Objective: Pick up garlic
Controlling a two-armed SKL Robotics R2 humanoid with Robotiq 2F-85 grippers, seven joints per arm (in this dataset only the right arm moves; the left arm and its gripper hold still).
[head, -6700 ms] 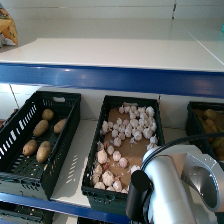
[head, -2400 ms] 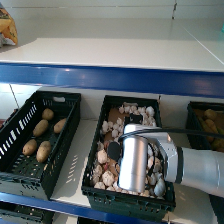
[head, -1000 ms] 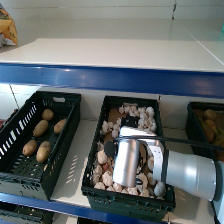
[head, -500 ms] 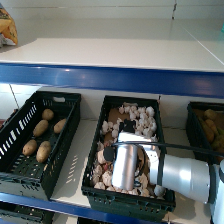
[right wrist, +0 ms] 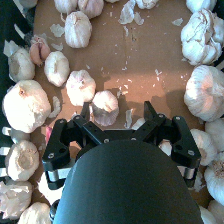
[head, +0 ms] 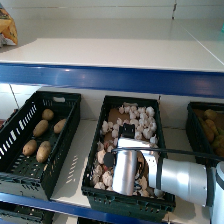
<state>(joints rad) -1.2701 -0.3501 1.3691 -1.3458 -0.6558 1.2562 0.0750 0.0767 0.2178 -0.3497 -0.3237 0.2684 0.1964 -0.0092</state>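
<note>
Several white garlic bulbs point(head: 136, 118) lie on brown cardboard in the middle black crate point(head: 129, 208). My right arm reaches down into this crate, and my right gripper point(head: 127, 131) hangs low over the bulbs. In the wrist view the gripper point(right wrist: 117, 112) is open, its black fingers point(right wrist: 151, 111) set wide apart just above the cardboard. One small garlic bulb point(right wrist: 105, 107) sits between them, closer to one finger and not clamped. Larger bulbs point(right wrist: 25, 105) lie around it, and loose garlic skins are scattered on the cardboard.
A black crate point(head: 20, 175) of potatoes point(head: 41, 128) stands to the left. Another crate point(head: 200, 125) with brown produce stands at the right. A blue shelf edge point(head: 110, 78) runs above the crates. Garlic bulbs lie beside the gripper on both sides.
Over the last seconds my right arm came in from the lower right and pushed down and forward into the middle crate, bringing the gripper close over the garlic.
</note>
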